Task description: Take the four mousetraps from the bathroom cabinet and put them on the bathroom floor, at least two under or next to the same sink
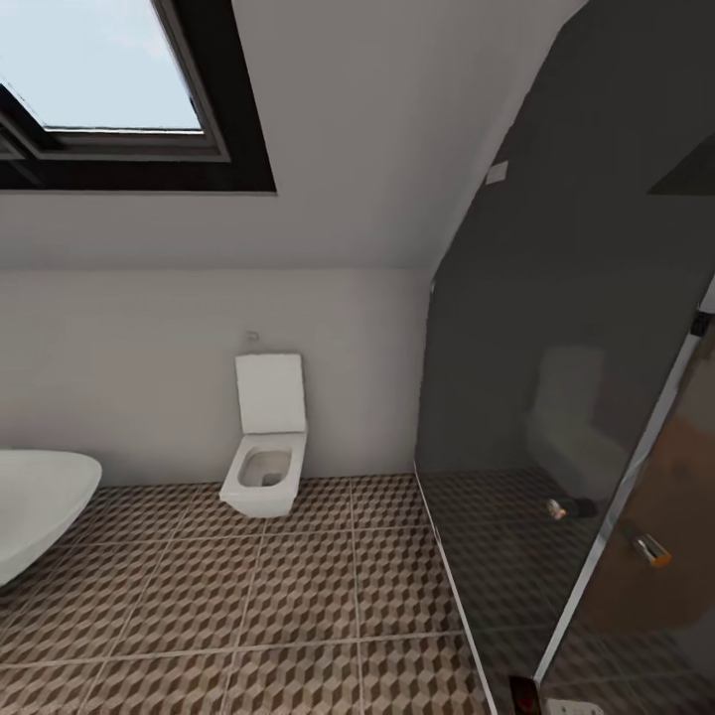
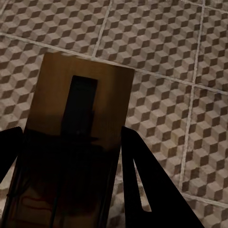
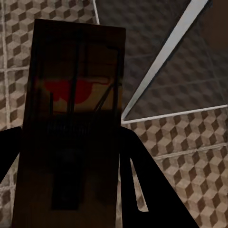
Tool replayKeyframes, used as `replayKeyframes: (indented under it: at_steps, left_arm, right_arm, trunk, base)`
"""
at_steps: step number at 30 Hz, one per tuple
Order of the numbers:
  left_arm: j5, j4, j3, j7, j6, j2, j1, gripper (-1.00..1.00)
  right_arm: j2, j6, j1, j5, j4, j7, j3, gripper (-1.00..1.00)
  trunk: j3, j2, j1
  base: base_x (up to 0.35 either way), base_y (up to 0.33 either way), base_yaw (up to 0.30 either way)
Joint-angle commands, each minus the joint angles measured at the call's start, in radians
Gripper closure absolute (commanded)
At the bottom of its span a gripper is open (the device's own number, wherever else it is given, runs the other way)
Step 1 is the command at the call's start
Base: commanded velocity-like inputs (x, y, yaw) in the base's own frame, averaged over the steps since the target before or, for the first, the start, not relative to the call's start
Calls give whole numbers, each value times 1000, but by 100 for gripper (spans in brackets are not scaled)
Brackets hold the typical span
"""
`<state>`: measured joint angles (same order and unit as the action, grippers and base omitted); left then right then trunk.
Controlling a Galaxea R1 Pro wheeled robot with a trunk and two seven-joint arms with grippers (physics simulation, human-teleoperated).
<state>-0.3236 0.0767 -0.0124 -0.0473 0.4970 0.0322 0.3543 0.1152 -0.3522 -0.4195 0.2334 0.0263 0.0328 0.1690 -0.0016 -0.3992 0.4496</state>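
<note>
L hand (image 2: 71, 185) grips a flat tan-brown wooden mousetrap (image 2: 78, 123) w/ dark wire over the cube-patterned brown-beige tile floor (image 2: 180, 57). R hand (image 3: 71, 190) grips a second, red-marked tan mousetrap (image 3: 76, 95) above tiles, near a dark glass shower screen (image 1: 556, 298). White toilet (image 1: 266, 447) at far wall.

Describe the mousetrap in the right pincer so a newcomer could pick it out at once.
In the right wrist view, over the cube-patterned bathroom floor beside the dark glass shower panel, a flat tan board sits between the dark fingers of the right pincer. That mousetrap shows a red mark under dark wire; the left pincer's board shows a black rectangle.
</note>
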Motion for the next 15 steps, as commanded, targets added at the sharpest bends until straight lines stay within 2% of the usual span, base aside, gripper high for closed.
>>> replayKeyframes:
  at_steps: [1, 15]
  left_arm:
    - [-3, 5, 0, -7, 6, 0, 2, 100]
    - [-3, 5, 0, -7, 6, 0, 2, 100]
  right_arm:
    - [0, -5, -1, 10, 3, -2, 9, 100]
    - [0, -5, -1, 10, 3, -2, 9, 100]
  trunk:
    - [0, -1, 0]
    - [0, -1, 0]
  base:
    - [0, 0, 257]
    - [0, 0, 257]
